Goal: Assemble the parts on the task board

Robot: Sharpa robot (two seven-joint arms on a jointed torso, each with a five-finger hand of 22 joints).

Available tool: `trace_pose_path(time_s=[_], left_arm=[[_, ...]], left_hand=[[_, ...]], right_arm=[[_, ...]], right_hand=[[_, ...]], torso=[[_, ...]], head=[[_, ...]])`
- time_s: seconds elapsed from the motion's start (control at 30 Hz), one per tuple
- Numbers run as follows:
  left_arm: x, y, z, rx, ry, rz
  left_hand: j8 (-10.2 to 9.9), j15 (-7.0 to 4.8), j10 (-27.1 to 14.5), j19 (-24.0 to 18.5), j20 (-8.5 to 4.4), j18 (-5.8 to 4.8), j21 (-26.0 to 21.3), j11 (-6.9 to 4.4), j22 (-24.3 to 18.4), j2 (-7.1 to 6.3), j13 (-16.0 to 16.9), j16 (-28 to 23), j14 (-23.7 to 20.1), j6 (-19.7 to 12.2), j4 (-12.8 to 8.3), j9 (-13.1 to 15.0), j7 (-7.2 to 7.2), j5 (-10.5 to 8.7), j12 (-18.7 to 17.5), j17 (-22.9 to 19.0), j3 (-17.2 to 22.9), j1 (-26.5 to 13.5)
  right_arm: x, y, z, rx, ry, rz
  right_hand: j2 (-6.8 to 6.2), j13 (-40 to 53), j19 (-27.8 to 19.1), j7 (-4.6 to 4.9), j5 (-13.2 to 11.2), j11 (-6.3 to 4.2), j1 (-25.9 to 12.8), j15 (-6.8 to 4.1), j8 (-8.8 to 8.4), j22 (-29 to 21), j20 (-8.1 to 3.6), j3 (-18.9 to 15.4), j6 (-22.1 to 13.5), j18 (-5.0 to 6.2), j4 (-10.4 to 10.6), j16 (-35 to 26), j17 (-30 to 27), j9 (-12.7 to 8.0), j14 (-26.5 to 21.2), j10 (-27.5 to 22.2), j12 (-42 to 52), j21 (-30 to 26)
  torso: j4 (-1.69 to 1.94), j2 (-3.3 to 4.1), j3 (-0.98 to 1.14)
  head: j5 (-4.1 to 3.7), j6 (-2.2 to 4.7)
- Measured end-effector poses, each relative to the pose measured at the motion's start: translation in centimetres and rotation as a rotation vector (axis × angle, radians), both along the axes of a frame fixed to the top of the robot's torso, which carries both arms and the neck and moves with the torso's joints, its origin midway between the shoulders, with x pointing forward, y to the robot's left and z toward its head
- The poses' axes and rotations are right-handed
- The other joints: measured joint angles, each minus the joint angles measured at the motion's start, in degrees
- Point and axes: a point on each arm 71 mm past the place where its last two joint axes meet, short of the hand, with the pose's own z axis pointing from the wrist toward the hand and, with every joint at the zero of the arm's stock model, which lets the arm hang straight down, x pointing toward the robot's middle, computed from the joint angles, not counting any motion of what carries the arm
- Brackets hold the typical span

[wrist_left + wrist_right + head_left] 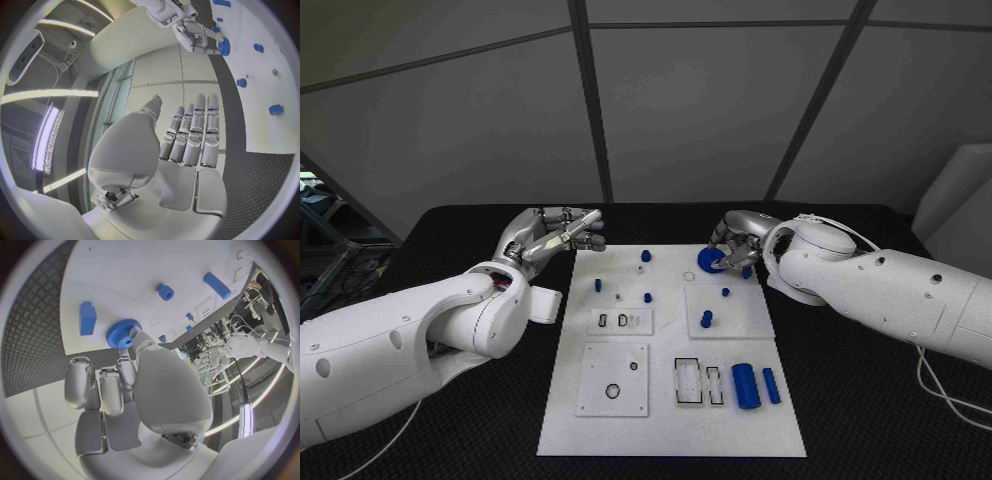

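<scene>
The white task board (pixel 669 418) lies in the middle of the black table. My right hand (pixel 737 238) pinches a blue toothed gear (pixel 711 262) just over the board's far right part, close to a small ring outline (pixel 688 274). In the right wrist view the gear (pixel 122 333) sits at the fingertips (pixel 134 338) of the right hand (pixel 125 385), against the board's edge. My left hand (pixel 560 235) hovers off the board's far left corner; its fingers (pixel 190 132) are stretched out, the thumb stands apart, and it holds nothing. The left wrist view also shows the gear (pixel 223 46).
Small blue pegs (pixel 646 256) (pixel 599 285) (pixel 705 319) stand on the board's far half. Two blue cylinders (pixel 744 385) (pixel 770 386) lie near right, beside rectangular slots (pixel 689 382). A white plate with an oval ring (pixel 613 380) lies near left. A blue block (pixel 87 317) is close to the gear.
</scene>
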Motion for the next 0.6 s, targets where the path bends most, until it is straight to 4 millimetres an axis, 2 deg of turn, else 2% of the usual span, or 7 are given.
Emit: trace_pose_path(time_s=[0.17, 0.4, 0.6], left_arm=[[0.0, 0.0, 0.0, 0.000, 0.000, 0.000], [0.0, 0.0, 0.0, 0.000, 0.001, 0.001], [0.0, 0.0, 0.0, 0.000, 0.001, 0.000]], left_hand=[[0.0, 0.00, 0.0, 0.0, 0.00, 0.00, 0.0, 0.00, 0.0, 0.00, 0.0, -0.4, 0.0, 0.0, -0.2, 0.0, 0.00, 0.00, 0.0, 0.1, -0.2, 0.0], [0.0, 0.00, 0.0, 0.0, 0.00, -0.01, 0.0, 0.00, 0.0, 0.00, 0.0, -0.4, 0.0, 0.0, -0.2, 0.0, 0.00, 0.00, 0.0, 0.1, -0.2, 0.0], [0.0, 0.00, 0.0, 0.0, 0.00, 0.00, 0.0, 0.00, 0.0, 0.00, 0.0, -0.4, 0.0, 0.0, -0.2, 0.0, 0.00, 0.00, 0.0, 0.1, -0.2, 0.0]], right_arm=[[-0.3, 0.5, 0.4, 0.014, -0.054, 0.022], [-1.3, 1.4, 1.1, 0.036, -0.109, 0.067], [-2.6, 3.4, 1.9, 0.059, -0.142, 0.125]], right_hand=[[0.03, 1.2, 0.4, 0.00, 1.4, -0.71, 0.0, -0.29, -0.01, 0.4, -0.42, 1.5, 0.0, 0.01, -0.8, 0.0, 0.0, 0.0, -0.1, 0.7, 0.8, 0.2], [0.31, 1.3, 0.4, 0.00, 1.4, -0.79, -1.0, -0.50, -0.02, 0.5, -0.41, 1.9, 0.0, 0.02, -1.2, 0.2, 0.0, 0.0, 0.1, 0.8, 0.8, 0.2], [0.08, 1.3, 0.4, 0.00, 1.4, -0.82, -2.3, -0.50, -0.05, 0.6, -0.41, 2.3, 0.0, 0.02, -1.5, 0.2, 0.0, 0.0, 0.1, 0.8, 0.8, 0.2]], torso=[[0.00, 0.01, 0.00], [0.01, 0.01, -0.02], [0.03, -0.01, -0.08]], head=[[0.01, 0.05], [0.01, 0.10], [0.02, 0.20]])
